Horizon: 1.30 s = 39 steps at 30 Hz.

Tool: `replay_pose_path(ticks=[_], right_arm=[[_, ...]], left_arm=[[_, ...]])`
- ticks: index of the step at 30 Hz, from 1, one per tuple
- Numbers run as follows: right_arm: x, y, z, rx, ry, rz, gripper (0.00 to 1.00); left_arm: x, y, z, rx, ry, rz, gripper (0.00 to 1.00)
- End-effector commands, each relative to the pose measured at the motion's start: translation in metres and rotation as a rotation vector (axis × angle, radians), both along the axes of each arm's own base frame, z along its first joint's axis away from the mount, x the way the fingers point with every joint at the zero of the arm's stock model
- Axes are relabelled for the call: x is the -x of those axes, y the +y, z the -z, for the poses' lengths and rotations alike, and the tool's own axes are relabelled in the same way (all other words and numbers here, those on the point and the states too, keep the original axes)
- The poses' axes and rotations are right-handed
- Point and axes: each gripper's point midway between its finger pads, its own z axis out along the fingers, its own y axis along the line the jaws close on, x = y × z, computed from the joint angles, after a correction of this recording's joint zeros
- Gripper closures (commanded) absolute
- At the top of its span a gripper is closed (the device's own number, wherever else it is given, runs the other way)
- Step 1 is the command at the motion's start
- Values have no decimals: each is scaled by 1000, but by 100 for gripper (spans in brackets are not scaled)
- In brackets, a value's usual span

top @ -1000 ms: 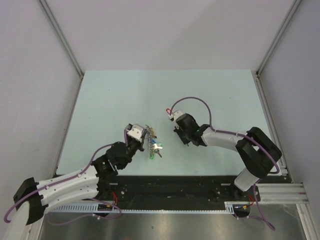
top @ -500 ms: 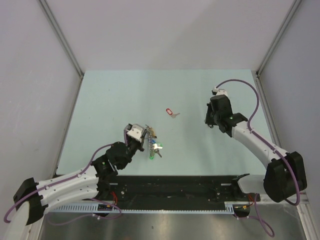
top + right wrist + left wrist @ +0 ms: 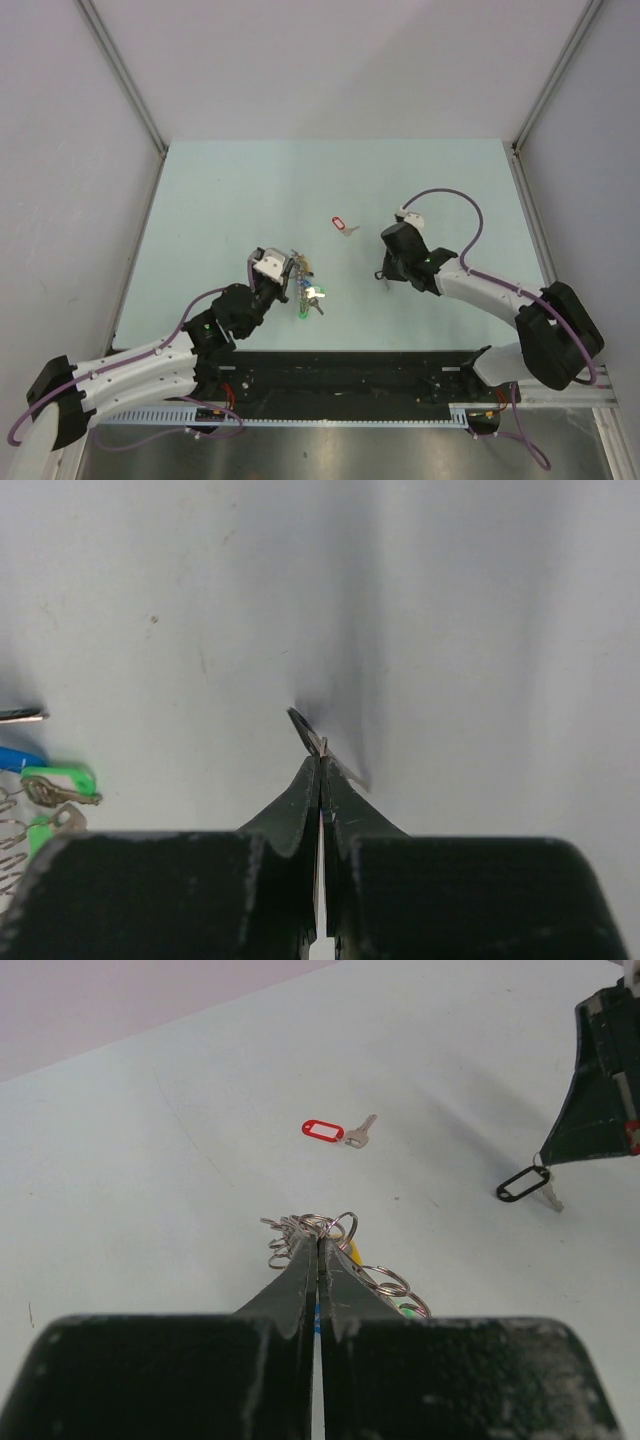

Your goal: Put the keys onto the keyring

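My left gripper (image 3: 291, 270) is shut on the keyring (image 3: 303, 283), a bunch of wire with small split loops and green and blue tags, held well above the table. In the left wrist view the loops (image 3: 318, 1228) crowd round my shut fingertips; the hoop's wire is mostly hidden. My right gripper (image 3: 383, 272) is shut on a black-tagged key (image 3: 523, 1184) that hangs just above the table; the tag (image 3: 304, 728) sticks out past its tips (image 3: 320, 759). A red-tagged key (image 3: 342, 224) lies loose on the table, between and beyond the two grippers.
The pale green table (image 3: 220, 200) is walled at the left, the right and the back. The right arm's purple cable (image 3: 445, 195) arcs above its wrist. Green (image 3: 57, 780) and blue (image 3: 15, 758) tags of the bunch show at the left of the right wrist view.
The right arm swung out to the right, then came back toward the middle, nearer the front. The left gripper, the bunch and the red-tagged key have not moved.
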Motion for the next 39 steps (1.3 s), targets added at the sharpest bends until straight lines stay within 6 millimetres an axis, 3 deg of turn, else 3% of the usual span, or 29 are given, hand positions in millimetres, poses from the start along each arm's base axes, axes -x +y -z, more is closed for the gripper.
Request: replay_pose_path(ticks=[1, 10, 14, 23, 28, 32, 39], right_arm=[[-3, 30, -1, -83, -39, 43, 100], [20, 75, 21, -154, 34, -22, 100], [8, 53, 16, -81, -13, 9, 100], [-47, -59, -28, 35, -151, 218, 100], [-63, -108, -35, 160, -207, 314, 100], [-65, -108, -25, 173, -184, 308, 100], [-47, -76, 1, 178, -116, 272, 100]], left_arm=[[-2, -3, -29, 74, -68, 12, 99], [-2, -2, -29, 73, -71, 7, 99], [-2, -2, -29, 73, -71, 6, 100], [-2, -2, -30, 75, -71, 9, 99], [-2, -3, -30, 77, -70, 10, 100], [-2, -3, -30, 76, -69, 9, 100], [-1, -3, -29, 73, -69, 12, 100]])
